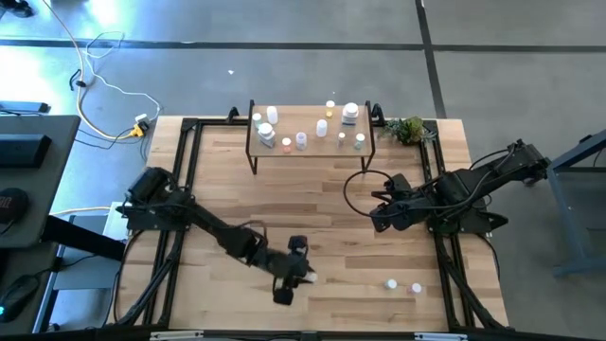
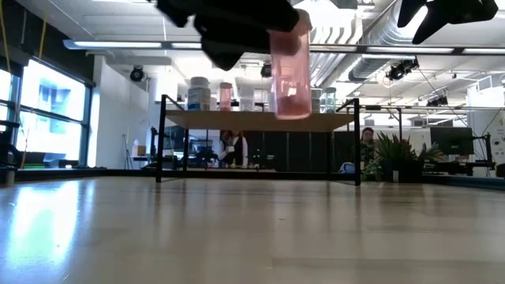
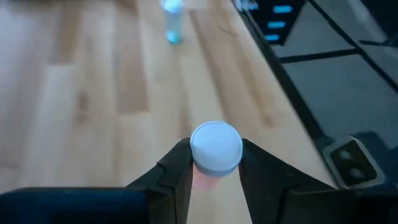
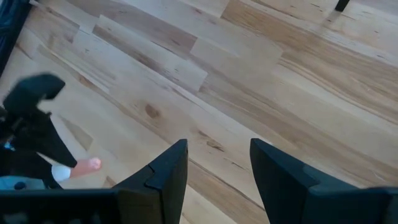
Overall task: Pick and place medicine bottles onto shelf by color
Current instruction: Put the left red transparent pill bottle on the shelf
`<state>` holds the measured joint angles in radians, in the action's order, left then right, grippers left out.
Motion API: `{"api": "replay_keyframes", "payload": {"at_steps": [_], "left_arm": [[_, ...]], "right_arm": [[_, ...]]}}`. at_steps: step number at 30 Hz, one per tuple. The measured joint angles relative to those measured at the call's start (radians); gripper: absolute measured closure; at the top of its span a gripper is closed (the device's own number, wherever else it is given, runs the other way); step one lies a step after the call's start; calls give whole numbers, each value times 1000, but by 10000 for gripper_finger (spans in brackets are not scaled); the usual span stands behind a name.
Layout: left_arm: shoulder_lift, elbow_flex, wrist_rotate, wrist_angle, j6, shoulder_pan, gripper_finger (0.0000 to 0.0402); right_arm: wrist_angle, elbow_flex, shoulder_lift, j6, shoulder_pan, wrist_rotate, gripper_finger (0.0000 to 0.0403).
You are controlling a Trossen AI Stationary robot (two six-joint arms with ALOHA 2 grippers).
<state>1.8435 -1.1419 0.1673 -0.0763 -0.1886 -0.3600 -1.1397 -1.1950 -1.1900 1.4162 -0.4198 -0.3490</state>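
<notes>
**White-capped bottle pinched and lifted, transport to shelf next**

Small bottle (image 3: 215, 149) with pink body and white cap, clamped between the fingers of the left gripper (image 1: 301, 275), low over the near part of the tabletop (image 1: 322, 189), well apart from the shelf (image 1: 312, 150). Clear of the wood in the low view, hanging pink end down. Pick step judged done; carry in hand. Next move calls for a lift and a long reach across to the far edge, then a set-down beside the like-coloured bottles already on the shelf, upright, without knocking neighbours. Two more bottles (image 1: 402, 285) standing near the front right corner, not yet taken. Right gripper (image 4: 217, 168) hovering mid-tabletop, fingers spread, nothing between them.

Cap colours on the shelf too small to sort surely from above. Left gripper cut off at the top of the low view. Held bottle's label not readable.
</notes>
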Motion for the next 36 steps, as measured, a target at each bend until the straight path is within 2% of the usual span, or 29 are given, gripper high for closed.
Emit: {"api": "replay_keyframes", "payload": {"at_steps": [11,20,29,36], "left_arm": [[-170,0,-14,115,163,206,298],[-331,0,-13,141,250,438,298],[-467,0,-4,147,328,668,299],[-504,-57,2,189,346,855,299]], "right_arm": [[0,0,0,18,0,-30,237],[0,0,0,23,0,-78,237],[0,0,0,23,0,-80,237],[0,0,0,23,1,-108,237]]}}
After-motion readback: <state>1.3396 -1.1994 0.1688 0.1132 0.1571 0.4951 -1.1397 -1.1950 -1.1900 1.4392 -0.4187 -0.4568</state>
